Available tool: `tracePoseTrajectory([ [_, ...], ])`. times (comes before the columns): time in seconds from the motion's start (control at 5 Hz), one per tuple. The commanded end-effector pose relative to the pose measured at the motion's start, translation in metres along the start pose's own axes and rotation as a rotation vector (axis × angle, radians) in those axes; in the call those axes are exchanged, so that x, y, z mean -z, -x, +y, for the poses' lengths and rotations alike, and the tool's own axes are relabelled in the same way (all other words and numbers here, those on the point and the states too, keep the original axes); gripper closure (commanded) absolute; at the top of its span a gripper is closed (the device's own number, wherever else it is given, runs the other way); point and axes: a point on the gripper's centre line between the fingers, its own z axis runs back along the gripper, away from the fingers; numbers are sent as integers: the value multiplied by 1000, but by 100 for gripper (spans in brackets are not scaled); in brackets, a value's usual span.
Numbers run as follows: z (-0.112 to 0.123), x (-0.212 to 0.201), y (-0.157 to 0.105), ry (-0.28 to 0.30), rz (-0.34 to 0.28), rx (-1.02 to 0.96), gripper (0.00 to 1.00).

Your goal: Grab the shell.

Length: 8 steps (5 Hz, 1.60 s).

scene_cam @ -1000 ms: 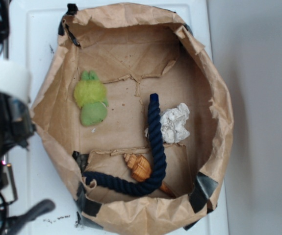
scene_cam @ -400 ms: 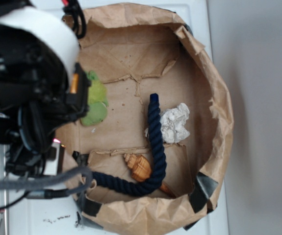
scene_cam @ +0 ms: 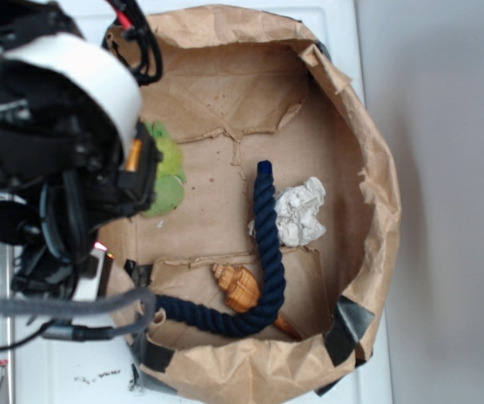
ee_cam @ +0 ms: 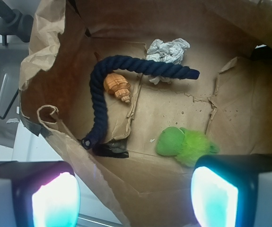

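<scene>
Tan-orange and ribbed, the shell (ee_cam: 117,87) lies in the upper left of the wrist view, tucked against the navy rope (ee_cam: 99,101) in the paper bag (ee_cam: 41,33); it looks light, rigid and slippery, best pinched across its widest whorl by the open claw (ee_cam: 136,196).

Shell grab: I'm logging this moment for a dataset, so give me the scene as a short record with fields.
container: brown paper bag, standing open
target: shell, inside the rope's bend, touching it
rope: navy rope, curved in an L
other items: white paper wad right of the rope; green plush toy
gripper: gripper open, above the bag's edge, holding nothing
shell grasped: no
</scene>
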Motion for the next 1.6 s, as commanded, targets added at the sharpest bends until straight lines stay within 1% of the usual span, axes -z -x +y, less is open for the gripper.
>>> tracePoseTrajectory([
  [0.0, 4, -10, -6, -18, -32, -13, 0],
  [0.2, 4, -10, -6, -18, -32, -13, 0],
  [0.4, 1, 7, -3, -62, -45, 3, 0],
  [0.6, -9, 33, -22, -155, -7, -8, 0],
  [0.8, -14, 73, -47, -208, 36, 4, 0],
  [1.0, -15, 93, -68, -226, -29, 14, 0],
  [1.2, -12, 94, -64, -196, -55, 32, 0],
  [1.4, -2, 88, -62, -151, -45, 17, 0],
])
